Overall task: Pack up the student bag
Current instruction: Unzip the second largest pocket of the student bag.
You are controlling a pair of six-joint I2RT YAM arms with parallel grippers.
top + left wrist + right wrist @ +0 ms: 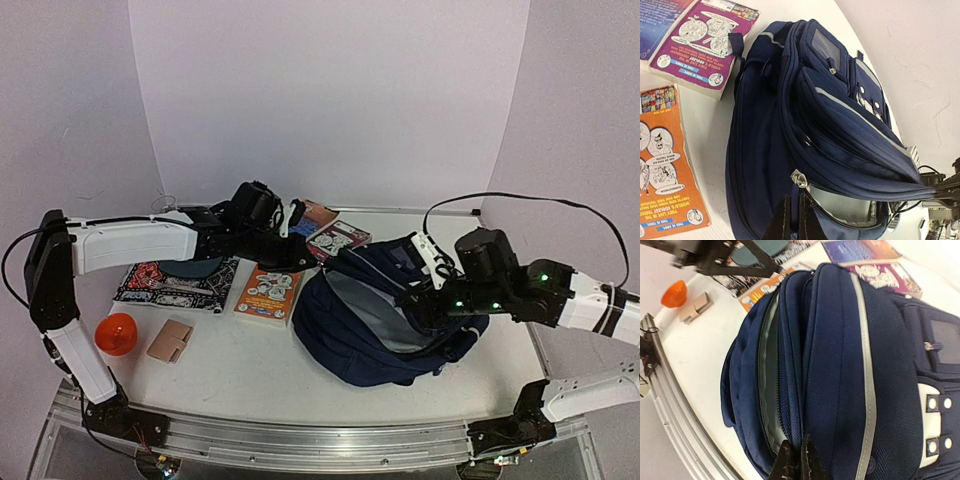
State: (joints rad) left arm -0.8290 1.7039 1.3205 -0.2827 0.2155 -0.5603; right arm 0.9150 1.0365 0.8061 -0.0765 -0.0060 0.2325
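When looking down from the top camera, finds the student bag (372, 338) slumped on its side on the white table (250, 375), at about 4 o'clock from the table's middle. Shows navy-blue fabric, a grey-white stripe running along a front panel, small white buckle patches with metal studs, a window pocket on the front, and pale grey lining inside the unzipped main compartment. Carries a silver zip pull (798, 179) at the rim of that mouth. Finds the left gripper (792, 222) clenched on the opening's rim at the bag's 10 o'clock edge, dark fingers pinched on navy fabric just beside the pull. Finds the right gripper (795, 460) likewise clamped on the zip band at the bag's 2 o'clock side, jaws nearly meeting. Places an orange book (268, 293) just beside the bag at 9 o'clock, and a magenta book (337, 240) at 11 o'clock, with a dark strap lying over its corner.
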